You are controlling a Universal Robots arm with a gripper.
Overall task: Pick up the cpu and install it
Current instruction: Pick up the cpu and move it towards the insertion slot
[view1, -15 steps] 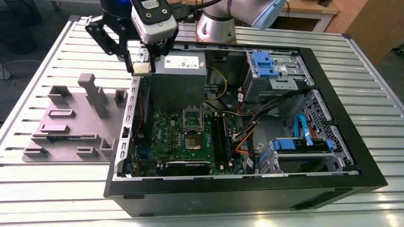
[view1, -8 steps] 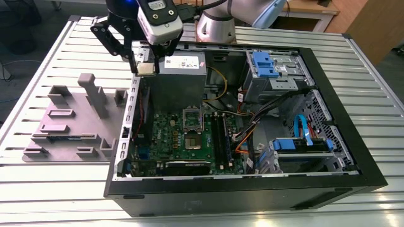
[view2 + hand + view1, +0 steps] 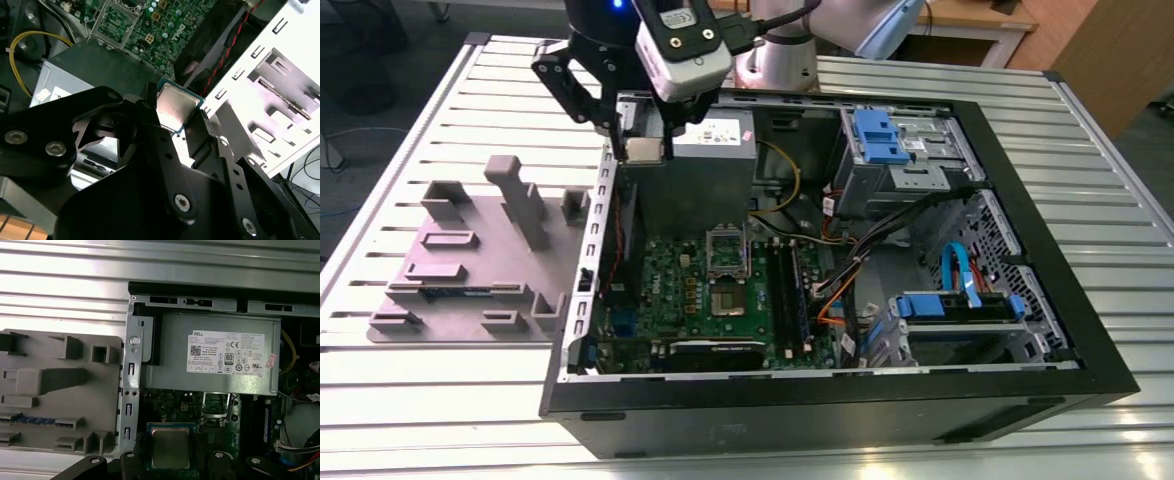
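My gripper is shut on the cpu, a small flat square chip with a dull silver top and a pale green rim. In the exterior view it hangs over the left wall of the open computer case, beside the grey power supply box. In the second wrist view the cpu sits between the black fingers. The first wrist view shows the cpu over the motherboard's edge. The metal-framed socket lies lower on the motherboard, with its frame beyond the chip, below the power supply.
The black computer case lies open on a slatted metal table. A grey fixture block with slots stands at the exterior view's left of the case. Blue drive brackets, cables and memory slots crowd the case interior.
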